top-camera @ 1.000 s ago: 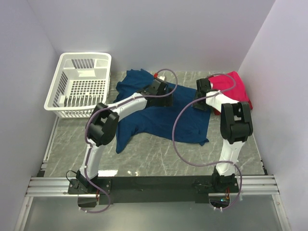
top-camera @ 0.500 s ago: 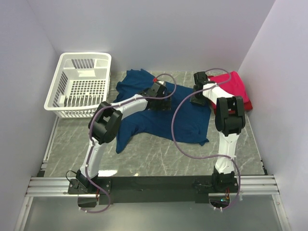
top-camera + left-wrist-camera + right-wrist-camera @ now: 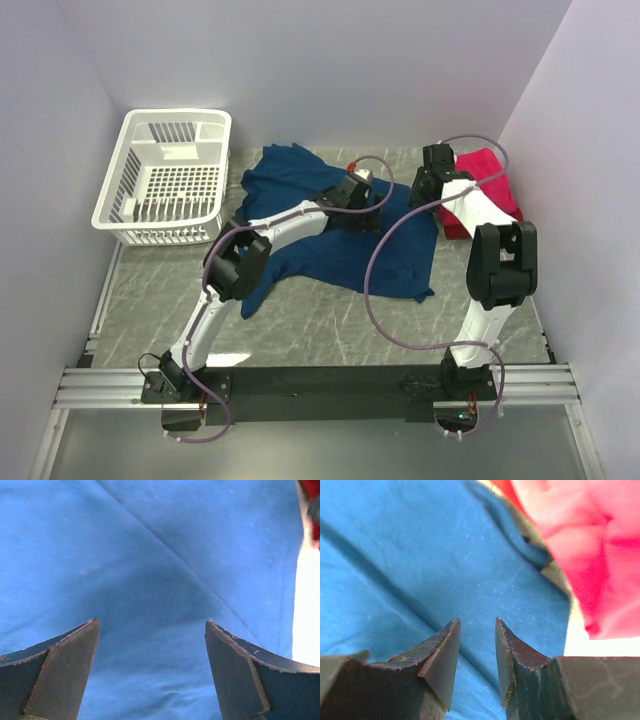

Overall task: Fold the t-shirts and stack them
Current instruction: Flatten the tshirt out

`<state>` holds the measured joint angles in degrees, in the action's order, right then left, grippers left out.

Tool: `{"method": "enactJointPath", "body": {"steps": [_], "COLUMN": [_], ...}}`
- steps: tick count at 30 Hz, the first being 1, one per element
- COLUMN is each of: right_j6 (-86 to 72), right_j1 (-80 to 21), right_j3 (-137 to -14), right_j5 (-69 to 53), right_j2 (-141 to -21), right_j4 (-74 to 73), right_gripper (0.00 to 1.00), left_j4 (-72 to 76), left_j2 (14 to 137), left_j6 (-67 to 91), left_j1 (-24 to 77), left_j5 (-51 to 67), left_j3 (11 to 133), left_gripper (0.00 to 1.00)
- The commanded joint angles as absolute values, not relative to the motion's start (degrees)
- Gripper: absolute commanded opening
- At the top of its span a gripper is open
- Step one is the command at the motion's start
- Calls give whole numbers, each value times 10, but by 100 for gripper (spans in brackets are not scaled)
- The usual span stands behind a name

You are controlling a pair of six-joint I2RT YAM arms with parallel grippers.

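The left gripper [image 3: 150, 625] is swinging rightward and the right gripper [image 3: 477, 622] is rising over the spread navy shirt [image 3: 330, 255]. The left is gaping wide; the right is narrowing, empty, at the corner beside the red shirts [image 3: 490, 172], probably lining up a fold.

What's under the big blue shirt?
The blue shirt lies on the grey marbled table, which shows around its edges. Anything else beneath it is hidden by the cloth.
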<state>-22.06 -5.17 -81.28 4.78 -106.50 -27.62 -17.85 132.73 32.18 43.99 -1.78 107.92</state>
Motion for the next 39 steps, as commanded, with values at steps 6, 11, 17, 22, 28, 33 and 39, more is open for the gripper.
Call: {"method": "enactJointPath", "body": {"steps": [6, 11, 17, 22, 28, 33, 39], "right_j6": [-213, -199, -185, -170, -148, -119, -96], "right_j1": [-27, -21, -18, -18, -18, -19, -19], "right_j3": [-807, -874, -940, -968, -1001, -998, -1021], "right_j5": [94, 123, 148, 153, 127, 93, 76], "right_j2": [-1079, -1131, -1194, -1222, -1246, -1251, -1278], "right_j4": [-261, -290, -322, -330, -350, -352, -389], "right_gripper": [41, 41, 41, 41, 39, 37, 37], "left_j4": [-163, -165, -166, -152, -154, -149, -144], "left_j2": [1320, 1264, 1196, 1144, 1107, 1081, 1033], "left_j6": [304, 295, 310, 316, 316, 325, 323], "left_j1": [456, 455, 439, 432, 425, 395, 362], "left_j5": [-38, -79, -98, -103, -120, -121, -126], "left_j3": [1076, 996, 892, 828, 782, 744, 704], "left_gripper": [91, 92, 92, 93, 93, 93, 93]}}
